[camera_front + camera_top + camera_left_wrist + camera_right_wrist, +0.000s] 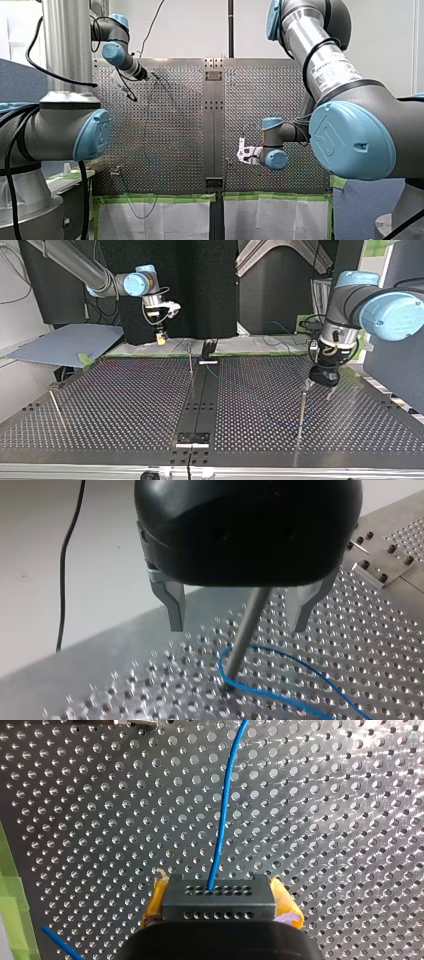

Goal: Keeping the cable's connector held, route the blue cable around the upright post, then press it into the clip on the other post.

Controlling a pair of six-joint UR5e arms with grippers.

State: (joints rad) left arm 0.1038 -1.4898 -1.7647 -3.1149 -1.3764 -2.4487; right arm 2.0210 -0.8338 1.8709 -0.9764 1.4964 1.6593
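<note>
Status: your right gripper (219, 892) is clamped on the black connector (219, 905), yellow pads (287, 902) either side, and the blue cable (223, 820) leaves its front face and runs off across the perforated counter (340, 820). So the hold looks fine. Your left gripper (238, 627) is wide and gripping nothing, with its metal fingers (175, 607) beside the upright post (248, 630). The cable curls round the post's base, flat on the counter, and looks slack. I'd call the wrap about made and the clip step not started. I can't make out the clip in any view; the thin post (190, 365) mid-counter in the top view is a candidate, no more. Risks from here: 1) The loop sits loose and low, so if you tension it with an upward pull it can ride up the post and pop off the top. Keep the pull low. 2) The left fingers sit close beside the post, so a sideways move towards it before lifting clear knocks the post or drags the loop off. 3) Pull too hard with the right arm and the thin cable binds at the post, which can slew the connector in the pads or strain the cable where it enters. 4) Loose slack between post and clip can flop wide of the clip, so take it up gradually.
</note>
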